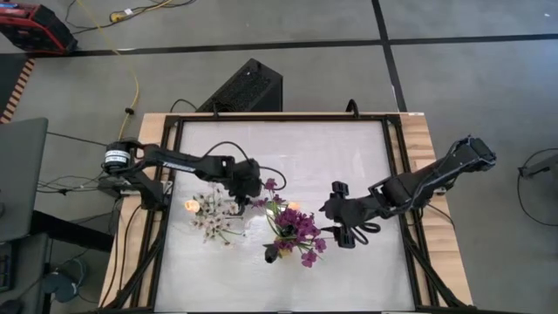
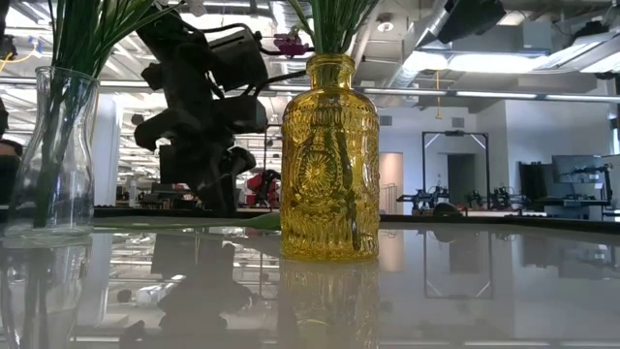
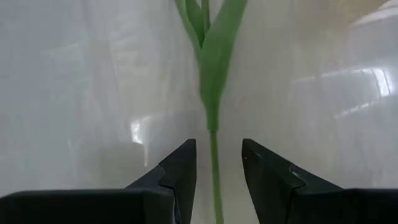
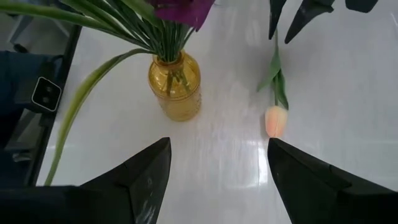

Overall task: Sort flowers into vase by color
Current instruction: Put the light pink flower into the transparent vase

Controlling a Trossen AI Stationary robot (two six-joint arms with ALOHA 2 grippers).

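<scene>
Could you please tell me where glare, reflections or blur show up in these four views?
Low view: the glossy table mirrors the yellow vase, and ceiling lights glare behind. Left wrist view: the stem between the open jaws is soft, with bright patches on the table. Right wrist view: a sheen beside the peach tulip. High view: glare on the table between the white and purple flowers.

Two vases: one yellow point(image 2: 329, 160), one clear point(image 2: 53, 155) (both holding stems).
</scene>
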